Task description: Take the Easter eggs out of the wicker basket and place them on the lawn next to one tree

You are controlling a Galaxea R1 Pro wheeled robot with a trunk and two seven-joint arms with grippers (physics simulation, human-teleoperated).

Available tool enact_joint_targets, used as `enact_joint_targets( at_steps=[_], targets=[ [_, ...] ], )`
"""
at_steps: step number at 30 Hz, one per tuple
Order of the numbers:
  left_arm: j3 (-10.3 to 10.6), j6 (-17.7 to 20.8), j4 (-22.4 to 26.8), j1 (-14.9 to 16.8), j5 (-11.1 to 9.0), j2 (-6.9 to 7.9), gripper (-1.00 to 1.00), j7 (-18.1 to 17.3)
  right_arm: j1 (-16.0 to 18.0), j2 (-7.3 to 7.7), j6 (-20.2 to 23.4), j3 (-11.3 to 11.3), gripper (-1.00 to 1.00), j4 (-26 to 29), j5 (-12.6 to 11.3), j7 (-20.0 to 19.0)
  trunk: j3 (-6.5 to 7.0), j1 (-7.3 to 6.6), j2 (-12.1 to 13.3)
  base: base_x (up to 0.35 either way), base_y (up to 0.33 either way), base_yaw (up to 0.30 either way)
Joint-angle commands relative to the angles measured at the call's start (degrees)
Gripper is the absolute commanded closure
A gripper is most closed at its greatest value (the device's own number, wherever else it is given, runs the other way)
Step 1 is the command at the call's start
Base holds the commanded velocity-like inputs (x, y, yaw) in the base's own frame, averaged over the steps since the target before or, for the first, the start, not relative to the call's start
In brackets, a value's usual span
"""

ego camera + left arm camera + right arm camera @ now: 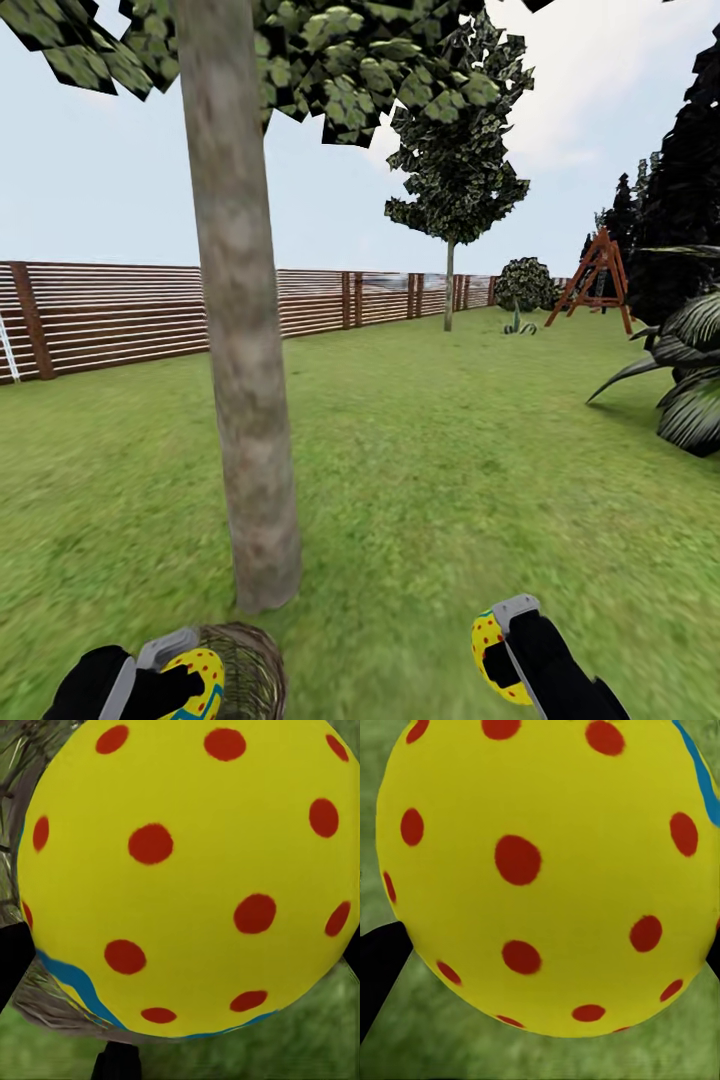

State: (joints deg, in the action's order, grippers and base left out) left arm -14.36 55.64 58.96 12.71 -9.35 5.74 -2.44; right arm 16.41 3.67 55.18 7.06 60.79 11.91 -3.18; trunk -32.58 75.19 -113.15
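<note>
Easter eggs: two accounted for, one in each gripper. The left gripper (185, 680) has its jaws clamped on the left egg (200, 678), yellow with red dots and a blue-green band low on its shell; the left wrist view shows this egg (187, 877) close up with a dark finger edge at either side. The right gripper (505, 655) has its jaws clamped on the right egg (490, 655), confirmed in the right wrist view (551, 874), with grass behind it.

The tree (245, 400), the thick pale-trunked one, stands directly ahead. Its base meets the lawn (430, 470) just beyond the left gripper. The wicker basket (250, 670) sits near the foot of the trunk, immediately beside the held left egg. Its interior cannot be inspected from these angles, so the third egg's whereabouts cannot be told.

Assessment: the step in hand appears to be delivery of two eggs to the tree. The next move calls for lowering each gripper to the grass close to the trunk base, clear of the basket rim, and parting the jaws only near the ground, since a rounded shell would likely roll. The right egg is farther from the trunk and probably needs bringing inward first.
</note>
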Motion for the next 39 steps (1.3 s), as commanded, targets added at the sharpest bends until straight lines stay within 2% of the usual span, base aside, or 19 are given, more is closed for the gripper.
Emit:
enact_joint_targets(
  at_steps=[1, 5, 10, 18, 22, 27, 39],
  targets=[
    [-0.1, 0.3, 0.0, 0.0, 0.0, -0.02, 1.0, -0.2, 0.0, -0.12, 0.3, 0.1, 1.0, 0.0, 0.6, -0.3, 0.11, -0.21, 0.4, 0.268, -0.052, 0.0],
    [-0.2, 0.3, 0.1, 0.0, -0.1, -0.03, 1.0, -0.1, 0.1, -0.31, 0.3, 0.1, 1.0, 0.0, 0.5, -0.3, 0.83, -1.08, 2.0, 0.125, -0.059, 0.0],
    [-0.2, 0.3, 0.2, 0.0, -0.1, -0.99, 1.0, -0.1, 0.0, -0.41, 0.3, 0.3, 1.0, 0.0, 0.5, -0.4, 1.73, -2.18, 4.0, 0.006, -0.033, 0.0],
    [-0.3, 0.3, 0.2, 0.0, -0.2, -0.99, 1.0, -0.1, 0.0, -0.42, 0.1, 0.3, 1.0, 0.0, 0.5, -0.6, 3.17, -3.94, 7.2, 0.0, -0.211, 0.023],
    [-0.4, 0.3, 0.3, 0.0, -0.2, -0.99, 1.0, -0.1, 0.0, -0.42, 0.1, 0.3, 1.0, -0.1, 0.5, -0.4, 3.88, -4.82, 8.8, -0.019, -0.097, 0.24],
    [-0.5, 0.3, 0.7, 0.0, -0.2, -0.99, 1.0, -0.1, 0.0, -0.42, 0.1, 0.2, 1.0, -2.9, 0.7, -0.4, 4.78, -5.92, 10.8, -0.088, -0.293, 0.288],
    [-0.6, 0.3, 1.0, 0.0, -0.2, -0.96, 1.0, -0.1, 0.1, -0.82, 0.0, 0.4, 1.0, -3.2, 0.8, -0.4, 6.94, -8.55, 15.6, -0.112, -0.313, 0.283]
  ],
)
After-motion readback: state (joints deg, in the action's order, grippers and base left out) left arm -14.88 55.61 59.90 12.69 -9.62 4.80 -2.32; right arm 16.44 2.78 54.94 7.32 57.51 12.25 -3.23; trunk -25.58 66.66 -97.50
